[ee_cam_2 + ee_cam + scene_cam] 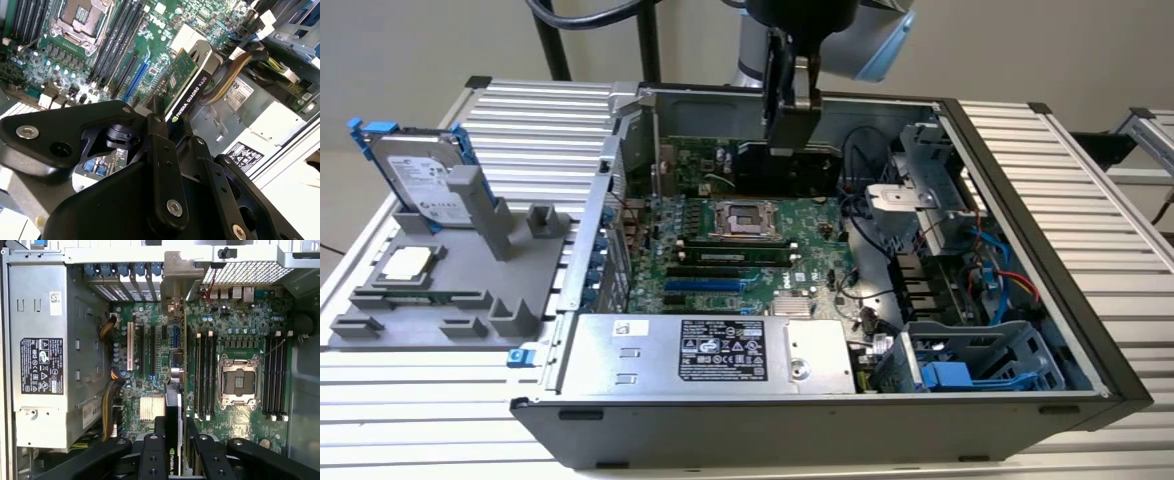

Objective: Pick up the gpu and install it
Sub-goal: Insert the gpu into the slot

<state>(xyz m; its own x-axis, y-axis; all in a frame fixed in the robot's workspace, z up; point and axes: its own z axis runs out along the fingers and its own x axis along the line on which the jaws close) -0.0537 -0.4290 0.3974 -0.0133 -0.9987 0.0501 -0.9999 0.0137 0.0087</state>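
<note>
The hand (175,430) is closed on the gpu (186,82), pinching its two flat faces and holding it on edge over the motherboard (240,325) inside the computer case (1021,225). The gpu seems light, stiff and fragile, so its bare edges look safest to grip.

You see the gpu (181,80) green-faced, black-edged and silver-bracketed, a green motherboard (165,30) with blue slots (137,80), and a silver power supply (75,300) with a black label (41,365).

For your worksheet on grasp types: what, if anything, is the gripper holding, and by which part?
The gripper holds the gpu, clamped across the card's two flat faces at the end away from its silver bracket.
</note>
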